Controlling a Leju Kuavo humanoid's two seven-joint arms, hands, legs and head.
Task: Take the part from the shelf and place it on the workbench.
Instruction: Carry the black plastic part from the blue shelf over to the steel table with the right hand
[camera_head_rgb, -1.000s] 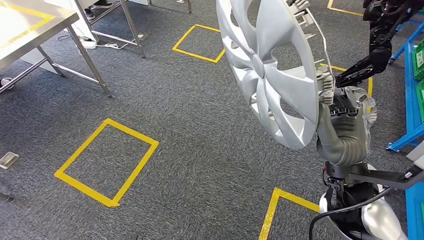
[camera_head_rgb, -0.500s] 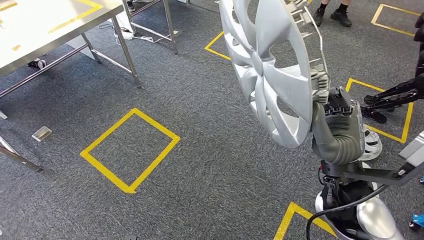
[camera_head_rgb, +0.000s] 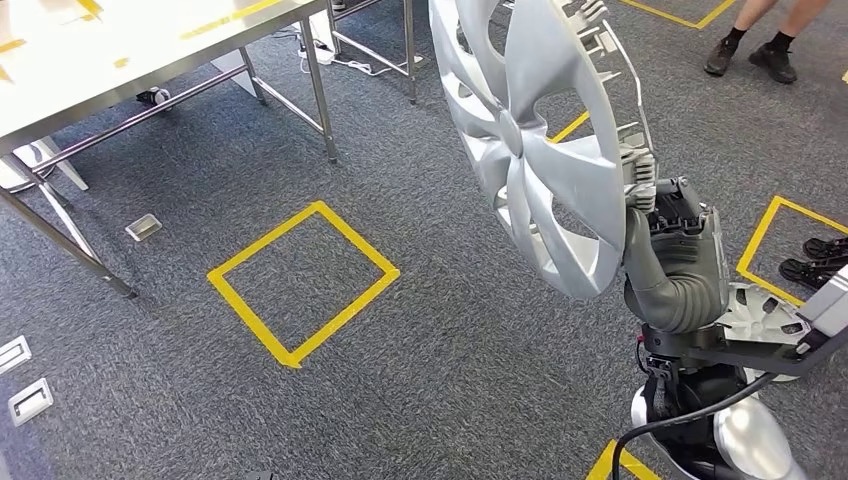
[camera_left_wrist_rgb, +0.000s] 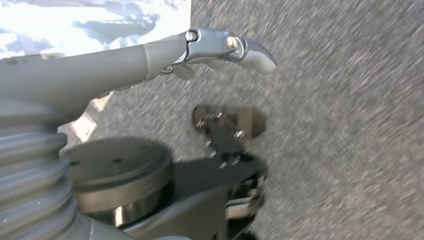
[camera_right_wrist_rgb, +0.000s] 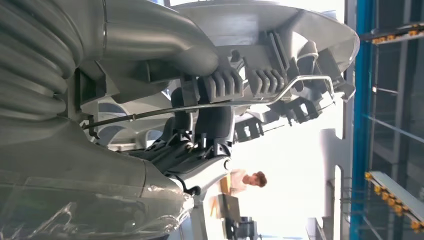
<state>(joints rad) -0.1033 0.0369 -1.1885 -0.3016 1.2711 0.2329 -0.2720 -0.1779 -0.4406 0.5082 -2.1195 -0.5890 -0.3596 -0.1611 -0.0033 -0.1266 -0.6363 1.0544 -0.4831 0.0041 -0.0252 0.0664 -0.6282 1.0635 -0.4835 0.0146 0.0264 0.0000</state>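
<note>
— One hand, the right hand (camera_head_rgb: 668, 232), gripped the hubcap (camera_head_rgb: 535, 140) upright above the floor; the left hand (camera_left_wrist_rgb: 220, 47) hung apart, holding nothing.
— Better it kept that grip firm until reaching the tabletop (camera_head_rgb: 120, 50).

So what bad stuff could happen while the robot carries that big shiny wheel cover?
1. The right hand grips the wheel cover only at its rim, and the cover stands on edge, so it might slip or swing.
2. The cover blocks much of the head view, so the robot may not see that side well.
3. The workbench has thin metal legs, and a person's feet are nearby; the wide cover could bump them.
</note>
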